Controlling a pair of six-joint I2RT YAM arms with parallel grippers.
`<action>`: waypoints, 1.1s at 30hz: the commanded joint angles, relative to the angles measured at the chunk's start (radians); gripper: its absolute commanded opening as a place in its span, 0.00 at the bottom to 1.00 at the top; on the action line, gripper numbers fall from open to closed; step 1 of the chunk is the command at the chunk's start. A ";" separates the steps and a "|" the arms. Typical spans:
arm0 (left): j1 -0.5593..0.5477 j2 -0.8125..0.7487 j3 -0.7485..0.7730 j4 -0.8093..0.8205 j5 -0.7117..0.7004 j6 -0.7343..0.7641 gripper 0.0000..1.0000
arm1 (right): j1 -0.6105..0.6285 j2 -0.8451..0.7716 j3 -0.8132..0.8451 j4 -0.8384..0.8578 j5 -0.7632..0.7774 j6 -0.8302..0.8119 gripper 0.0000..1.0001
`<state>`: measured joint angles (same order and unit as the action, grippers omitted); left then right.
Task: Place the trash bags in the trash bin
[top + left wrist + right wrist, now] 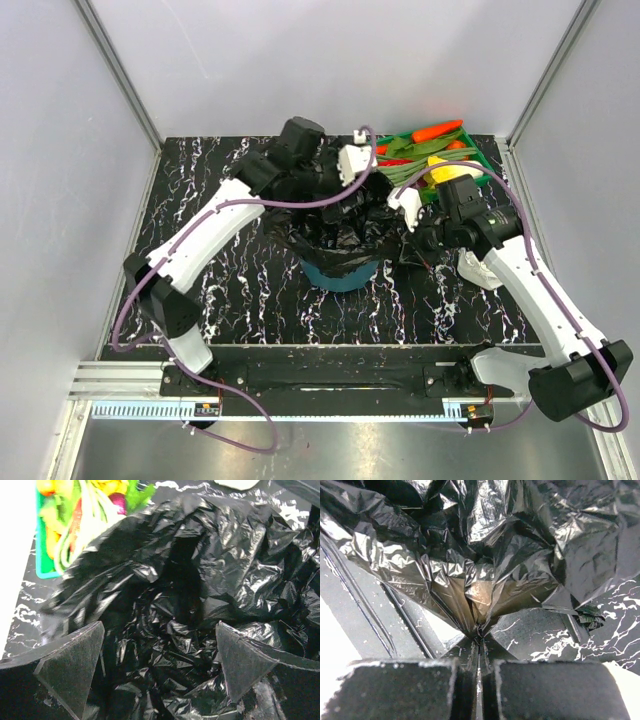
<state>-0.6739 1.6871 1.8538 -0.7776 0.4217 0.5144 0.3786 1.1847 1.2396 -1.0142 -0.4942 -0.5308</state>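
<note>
The teal trash bin [342, 275] stands in the middle of the desk [250, 290]. The black trash bags [335, 235] lie bunched over its top. The right end effector [479, 652], at 3 o'clock from the bin, is clenched on a fold of bag. The left end effector [160, 672], at 12 o'clock, hangs wide open over the bags, holding nothing.

In the top view, the left arm [215, 225] arcs from lower left up to centre top, with its wrist bent rightward. The left gripper [356, 160] has its fingers spread wide. The right arm [535, 285] reaches from lower right toward centre. The right gripper [405, 203] is pinched tight on a fold of the trash bags [485, 595].
</note>
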 commanded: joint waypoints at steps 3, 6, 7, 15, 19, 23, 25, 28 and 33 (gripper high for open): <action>-0.053 0.106 0.005 -0.089 -0.015 0.196 0.99 | -0.004 0.007 -0.008 0.046 0.019 0.006 0.00; -0.059 0.144 0.024 -0.156 -0.001 0.283 0.97 | -0.004 0.019 -0.015 0.055 0.032 0.014 0.00; -0.064 0.155 0.024 -0.164 0.003 0.301 0.97 | -0.004 0.021 -0.020 0.060 0.040 0.015 0.00; -0.070 0.220 0.016 -0.174 0.032 0.349 0.96 | -0.004 0.033 -0.042 0.092 0.066 0.025 0.00; -0.070 0.227 -0.013 -0.128 0.058 0.316 0.96 | -0.004 0.015 -0.061 0.108 0.055 0.029 0.00; -0.069 0.224 -0.039 -0.089 0.071 0.308 0.96 | -0.004 0.006 -0.072 0.108 0.049 0.020 0.00; -0.064 0.226 -0.045 -0.080 0.080 0.299 0.96 | -0.004 -0.007 -0.072 0.108 0.036 0.015 0.01; -0.044 0.217 -0.050 -0.057 0.110 0.265 0.97 | -0.004 -0.028 -0.055 0.106 0.026 0.012 0.19; -0.006 0.198 -0.056 -0.032 0.140 0.227 0.98 | -0.004 -0.049 0.033 0.054 0.011 0.011 0.62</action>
<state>-0.7048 1.8954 1.8137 -0.8433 0.5037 0.7650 0.3763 1.1858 1.1618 -0.9993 -0.4343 -0.5144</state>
